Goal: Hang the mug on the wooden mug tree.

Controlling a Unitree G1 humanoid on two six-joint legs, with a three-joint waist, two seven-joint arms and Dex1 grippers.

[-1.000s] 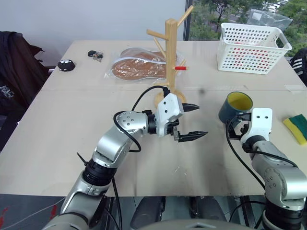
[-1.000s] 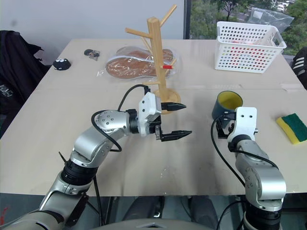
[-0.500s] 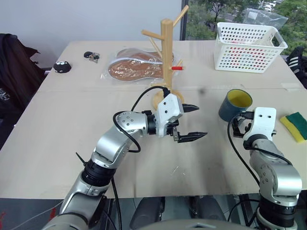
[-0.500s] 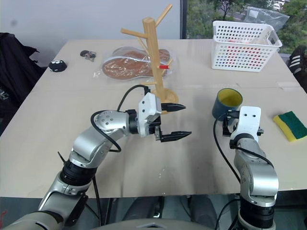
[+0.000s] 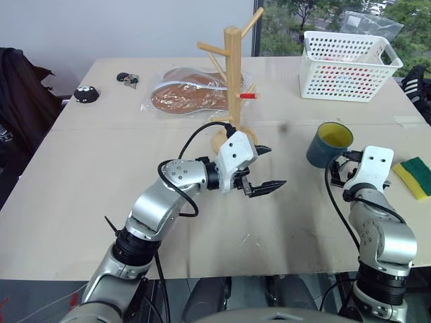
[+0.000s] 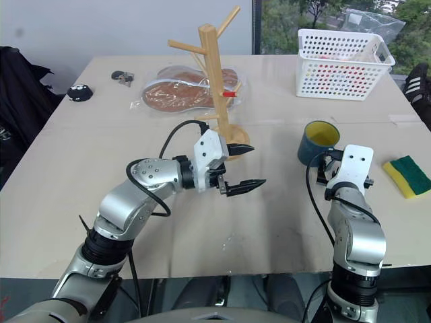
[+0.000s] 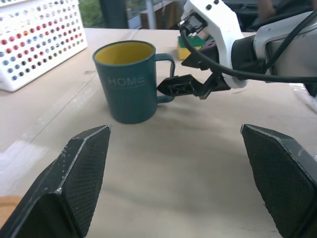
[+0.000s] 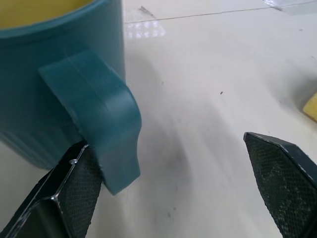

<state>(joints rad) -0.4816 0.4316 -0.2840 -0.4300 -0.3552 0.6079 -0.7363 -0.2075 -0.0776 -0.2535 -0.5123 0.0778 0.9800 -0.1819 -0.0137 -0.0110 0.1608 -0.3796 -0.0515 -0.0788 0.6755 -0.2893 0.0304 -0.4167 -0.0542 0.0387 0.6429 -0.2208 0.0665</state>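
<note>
Blue mug (image 8: 59, 94) beside wide-open right hand (image 7: 190, 85)

The mug (image 7: 127, 82) looked glazed ceramic, smooth and faintly glossy. My fingertips (image 8: 74, 198) carried matt black cross-hatched pads. The mug tree (image 5: 234, 81) was pale bare wood.

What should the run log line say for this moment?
mug: upright on table, not hung | right gripper: open, at handle | left gripper: open, empty | mug tree: pegs bare
</note>
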